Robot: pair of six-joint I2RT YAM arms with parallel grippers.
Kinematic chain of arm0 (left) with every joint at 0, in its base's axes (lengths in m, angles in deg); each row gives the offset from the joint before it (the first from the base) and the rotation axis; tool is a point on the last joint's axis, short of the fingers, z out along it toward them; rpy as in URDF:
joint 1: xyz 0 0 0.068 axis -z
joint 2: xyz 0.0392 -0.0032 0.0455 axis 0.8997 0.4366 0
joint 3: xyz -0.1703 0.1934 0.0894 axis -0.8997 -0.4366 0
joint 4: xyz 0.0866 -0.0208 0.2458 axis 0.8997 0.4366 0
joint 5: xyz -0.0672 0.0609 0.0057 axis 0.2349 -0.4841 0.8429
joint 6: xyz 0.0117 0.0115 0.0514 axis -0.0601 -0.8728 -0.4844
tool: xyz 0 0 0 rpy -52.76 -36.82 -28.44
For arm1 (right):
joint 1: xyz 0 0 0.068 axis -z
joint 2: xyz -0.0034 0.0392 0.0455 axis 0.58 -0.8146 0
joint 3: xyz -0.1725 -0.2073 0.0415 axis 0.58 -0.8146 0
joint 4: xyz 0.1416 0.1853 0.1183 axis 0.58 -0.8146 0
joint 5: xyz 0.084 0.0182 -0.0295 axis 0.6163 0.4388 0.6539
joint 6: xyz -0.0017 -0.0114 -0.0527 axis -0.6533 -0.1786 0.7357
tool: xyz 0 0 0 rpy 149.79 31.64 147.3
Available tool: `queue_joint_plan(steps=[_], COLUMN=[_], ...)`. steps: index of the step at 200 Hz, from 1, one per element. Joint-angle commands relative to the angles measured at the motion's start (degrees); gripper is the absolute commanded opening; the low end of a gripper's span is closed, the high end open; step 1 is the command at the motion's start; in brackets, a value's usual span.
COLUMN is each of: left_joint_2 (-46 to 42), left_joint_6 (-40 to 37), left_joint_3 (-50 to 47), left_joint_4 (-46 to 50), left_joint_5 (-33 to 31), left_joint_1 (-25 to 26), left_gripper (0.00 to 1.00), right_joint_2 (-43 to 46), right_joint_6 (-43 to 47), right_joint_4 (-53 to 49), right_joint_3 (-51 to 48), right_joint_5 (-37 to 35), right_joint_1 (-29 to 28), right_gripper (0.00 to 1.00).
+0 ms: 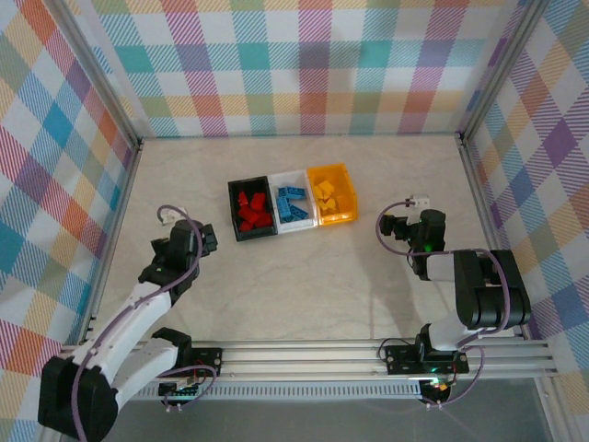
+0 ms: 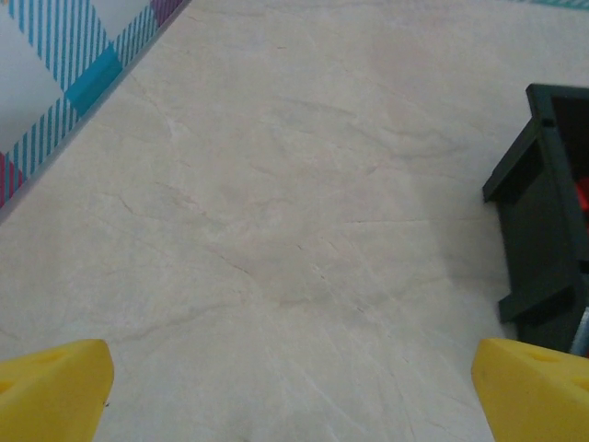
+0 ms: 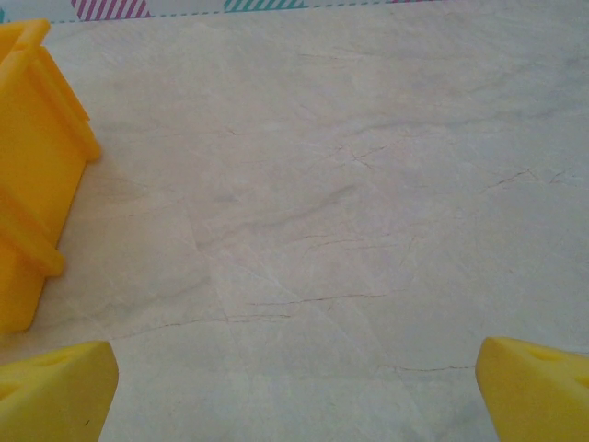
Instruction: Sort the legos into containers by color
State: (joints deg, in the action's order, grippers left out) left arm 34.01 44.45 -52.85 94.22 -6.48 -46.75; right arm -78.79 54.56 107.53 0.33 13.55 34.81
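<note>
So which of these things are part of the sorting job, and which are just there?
Job: red legos in black bin, blue legos in white bin, yellow legos in orange bin, open left hand, open right hand.
Just there: table, plaid walls, metal rail.

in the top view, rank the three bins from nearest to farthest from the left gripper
1. black bin, at the left end of the row, on the side of the left gripper.
2. white bin, in the middle of the row.
3. orange-yellow bin, at the right end of the row.
</note>
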Motion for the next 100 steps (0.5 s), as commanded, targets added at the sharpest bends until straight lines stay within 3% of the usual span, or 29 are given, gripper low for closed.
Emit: queue_joint_plan(steps=[1,49,100], left_joint_2=[4.04,14.7,23.86], left_joint_6=[-6.78,-9.35,-13.24], left_joint_3=[-0.68,-0.68,-2.53], left_joint_4=[-12.03,-23.23,-33.63], left_joint_5=[-1.26,3.06,10.69], left_joint_1=[-1.55,-6.64,-8.44], left_gripper=[1.0,1.0,1.0], right_joint_2=[0.07,0.05,-0.06], right_joint_6=[-0.97,-0.98,-0.99], right_joint_4=[2.63,2.68,2.73], right_joint_3=[0.25,0.25,0.25], right_joint_5=[0.65,0.6,0.62], right_joint_1=[0.28,0.25,0.22], right_gripper=[1.0,1.0,1.0])
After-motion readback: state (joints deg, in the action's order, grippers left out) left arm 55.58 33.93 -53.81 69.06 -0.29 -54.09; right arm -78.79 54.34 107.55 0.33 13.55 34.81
